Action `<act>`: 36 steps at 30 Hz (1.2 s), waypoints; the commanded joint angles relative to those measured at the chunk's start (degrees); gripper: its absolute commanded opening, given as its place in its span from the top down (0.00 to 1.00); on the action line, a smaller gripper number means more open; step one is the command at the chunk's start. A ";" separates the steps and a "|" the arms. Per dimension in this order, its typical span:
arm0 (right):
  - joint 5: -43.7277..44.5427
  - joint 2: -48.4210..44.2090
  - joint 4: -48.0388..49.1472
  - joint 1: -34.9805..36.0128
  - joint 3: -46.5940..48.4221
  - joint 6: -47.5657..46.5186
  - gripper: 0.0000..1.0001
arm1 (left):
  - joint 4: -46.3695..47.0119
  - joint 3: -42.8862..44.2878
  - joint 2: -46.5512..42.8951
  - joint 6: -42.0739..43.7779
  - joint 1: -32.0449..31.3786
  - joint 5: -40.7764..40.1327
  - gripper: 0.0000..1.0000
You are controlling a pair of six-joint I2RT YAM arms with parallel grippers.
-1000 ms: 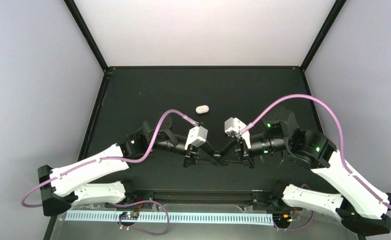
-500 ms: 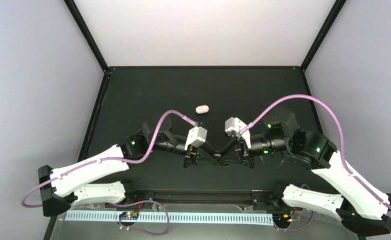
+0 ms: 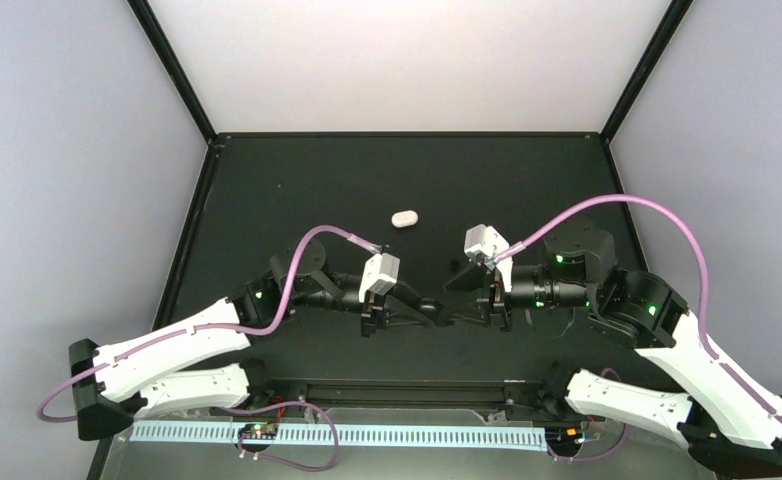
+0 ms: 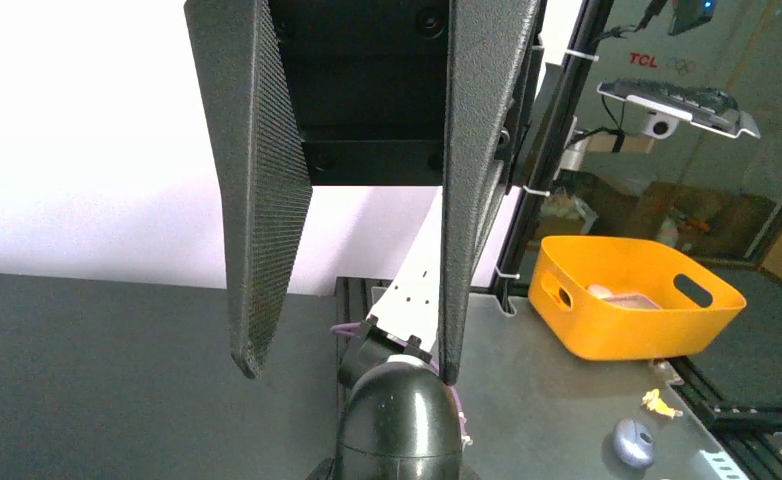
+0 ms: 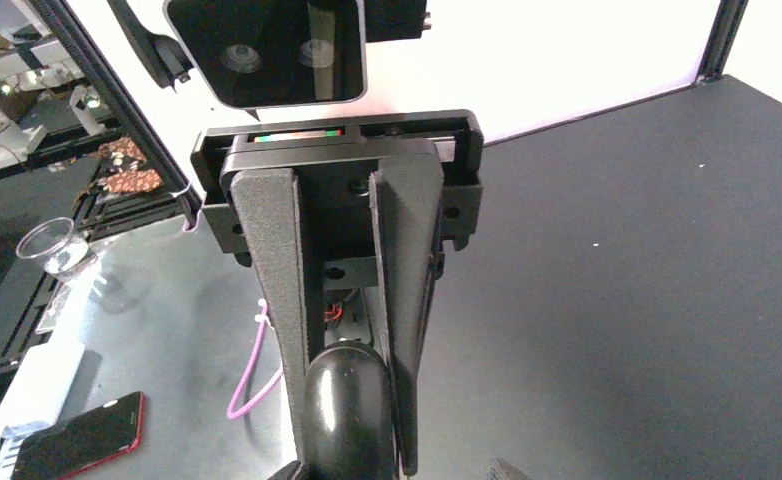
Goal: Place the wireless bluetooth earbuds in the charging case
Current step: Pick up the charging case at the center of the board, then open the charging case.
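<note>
"Looking past the white charging case [image 3: 404, 218] on the desk [image 3: 267, 180], where are the hands?"

"Both sit on its near side, pointing at each other. The left hand [image 5: 352, 445] is clamped on a glossy black rounded case [image 5: 345, 395], which stands upright between its fingers. The right hand [image 4: 347, 372] faces it with fingers spread, gripping nothing."

"And the earbuds?"

"Too small to make out from here."
</note>
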 commanded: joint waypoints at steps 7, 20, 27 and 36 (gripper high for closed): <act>-0.34 -0.10 3.31 -0.03 -1.28 1.06 0.38 | 4.26 -1.24 -2.14 -2.02 -0.07 -1.43 0.98; 10.66 0.33 2.14 -0.05 -1.27 2.34 0.41 | 4.88 -1.64 -2.95 -1.85 -0.07 -0.30 0.98; 12.20 -0.43 3.00 -0.01 -1.45 3.46 0.42 | 5.59 -3.24 -4.24 -0.95 -0.07 -0.95 0.99; 13.22 -0.17 2.98 -0.01 -1.64 4.21 0.44 | 7.50 -4.91 -6.19 -0.76 -0.07 -2.06 0.98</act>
